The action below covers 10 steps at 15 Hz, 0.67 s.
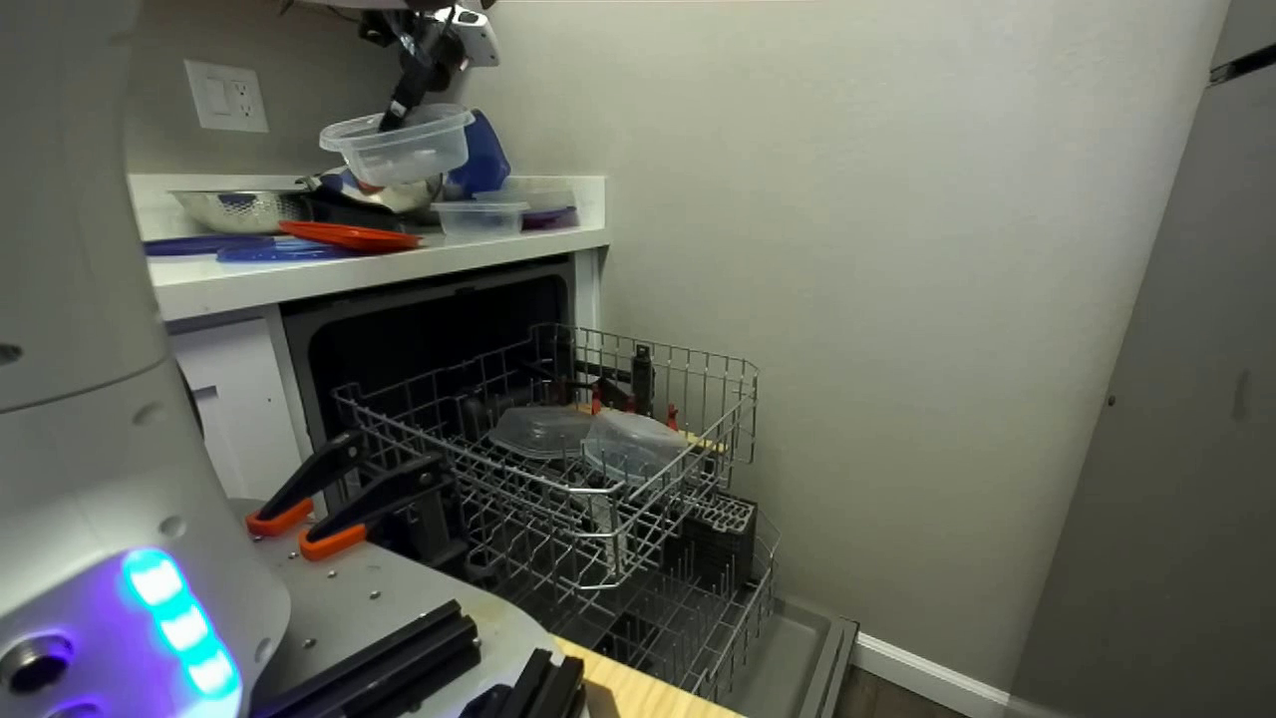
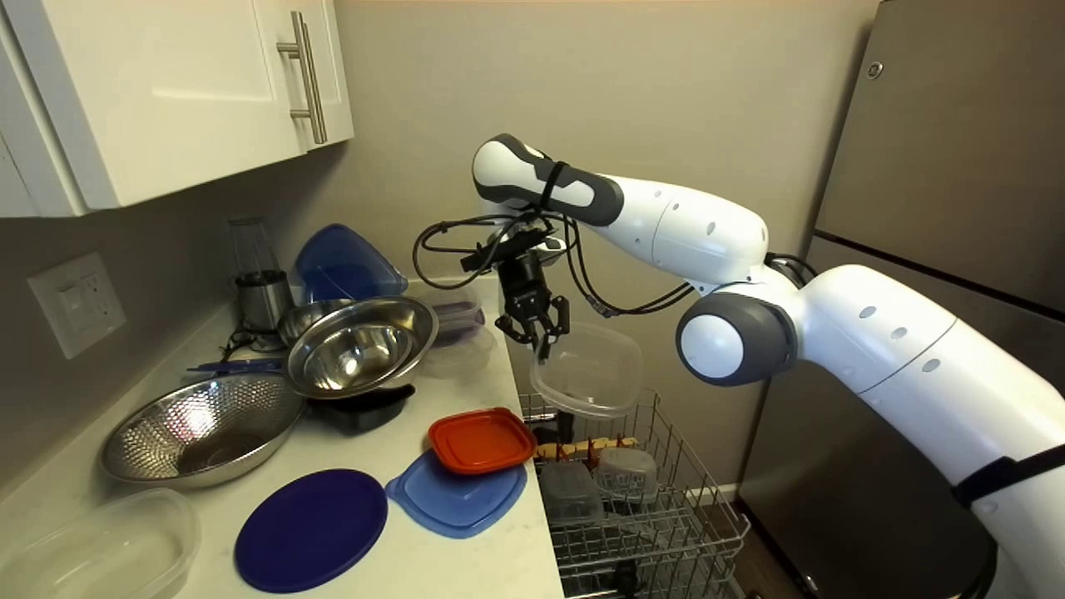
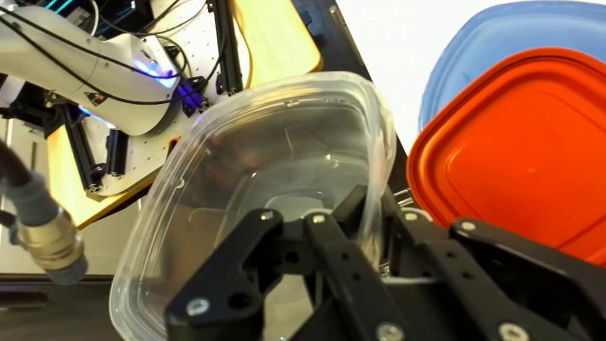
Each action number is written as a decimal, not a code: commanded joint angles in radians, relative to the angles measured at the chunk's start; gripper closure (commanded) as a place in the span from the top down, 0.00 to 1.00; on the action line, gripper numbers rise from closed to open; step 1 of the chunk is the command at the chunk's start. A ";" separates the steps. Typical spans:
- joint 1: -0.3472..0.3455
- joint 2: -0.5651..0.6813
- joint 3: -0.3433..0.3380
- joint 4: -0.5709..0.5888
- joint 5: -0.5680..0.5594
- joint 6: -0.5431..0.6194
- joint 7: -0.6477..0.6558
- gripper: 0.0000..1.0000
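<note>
The fingers [image 3: 351, 206], closed astride one wall, hold a clear plastic food container [image 2: 589, 373] in midair beside the counter [image 2: 433, 574] and above the upper dishwasher rack [image 1: 598, 490], its thin plastic probably light, flexible and slick, best gripped at the rim.

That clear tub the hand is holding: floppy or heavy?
The tub is probably light for its size, since it looks thin and see-through. It may flex a little, though the ridged rim likely stiffens it. Held by the hand at one side only, it could twist.
</note>
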 commanded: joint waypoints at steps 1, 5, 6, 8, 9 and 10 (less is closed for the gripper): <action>-0.028 0.001 0.041 -0.025 0.037 0.076 0.077 0.02; -0.031 0.021 0.066 -0.018 0.038 0.140 0.048 0.02; -0.033 0.023 0.075 -0.019 0.045 0.156 0.060 0.02; -0.035 0.023 0.086 -0.020 0.051 0.186 0.081 0.02; -0.036 0.022 0.088 -0.022 0.054 0.198 0.099 0.02; -0.041 0.021 0.090 -0.023 0.061 0.213 0.125 0.02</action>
